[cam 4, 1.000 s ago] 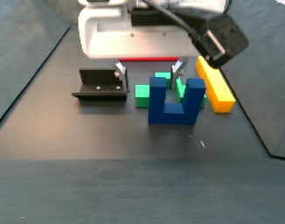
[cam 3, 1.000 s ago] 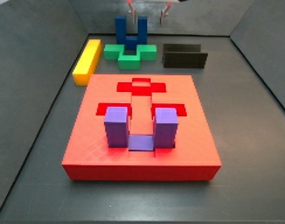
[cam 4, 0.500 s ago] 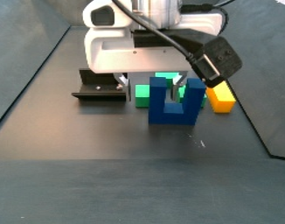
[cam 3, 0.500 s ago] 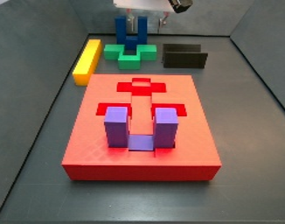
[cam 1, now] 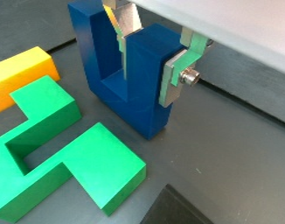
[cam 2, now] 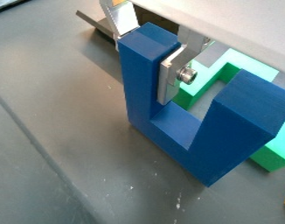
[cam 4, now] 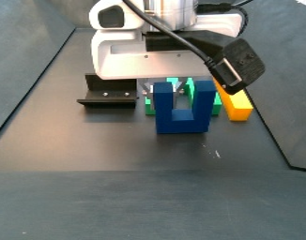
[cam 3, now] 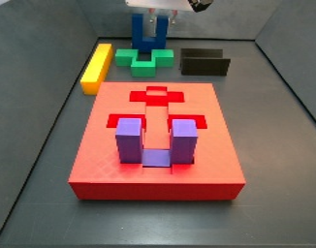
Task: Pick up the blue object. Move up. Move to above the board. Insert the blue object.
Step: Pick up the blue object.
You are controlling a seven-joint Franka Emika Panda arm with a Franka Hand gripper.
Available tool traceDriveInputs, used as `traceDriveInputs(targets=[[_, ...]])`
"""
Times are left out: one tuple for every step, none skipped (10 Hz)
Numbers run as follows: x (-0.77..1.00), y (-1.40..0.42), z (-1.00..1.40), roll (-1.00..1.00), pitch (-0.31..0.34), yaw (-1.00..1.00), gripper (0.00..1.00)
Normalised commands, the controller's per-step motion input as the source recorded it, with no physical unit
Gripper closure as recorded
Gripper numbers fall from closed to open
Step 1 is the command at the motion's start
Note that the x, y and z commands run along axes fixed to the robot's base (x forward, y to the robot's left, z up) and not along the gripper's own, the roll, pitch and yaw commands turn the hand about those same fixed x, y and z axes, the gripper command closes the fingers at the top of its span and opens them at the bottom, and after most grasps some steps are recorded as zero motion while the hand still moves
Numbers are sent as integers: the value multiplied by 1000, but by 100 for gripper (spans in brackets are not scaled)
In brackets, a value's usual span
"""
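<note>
With the gripper (cam 1: 151, 54) low at the far end, fingers straddling one prong of the blue object (cam 1: 124, 70) beside the green block (cam 1: 63, 157), pickup looks underway; next, clamp firmly and lift straight up toward the board (cam 3: 158, 145).

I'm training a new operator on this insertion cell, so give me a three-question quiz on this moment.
1. True or false: the gripper has its fingers on either side of one prong of the blue object.
2. What already sits in the board? A) purple U-shaped block B) green block C) yellow bar
3. Fill in: right behind the blue object in a side view lies the ____ block.

Key: 1 true. 2 A, the purple U-shaped block. 3 green: the green block.
</note>
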Motion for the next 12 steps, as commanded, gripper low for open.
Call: traceDriveInputs(targets=[[0,0,0,0,0,0,100],[0,0,0,0,0,0,100],[0,0,0,0,0,0,100],[0,0,0,0,0,0,100],[0,0,0,0,0,0,100],[0,0,0,0,0,0,100],[0,0,0,0,0,0,100],[0,0,0,0,0,0,100],[0,0,0,0,0,0,100],[0,0,0,0,0,0,100],[0,0,0,0,0,0,100],[0,0,0,0,0,0,100]])
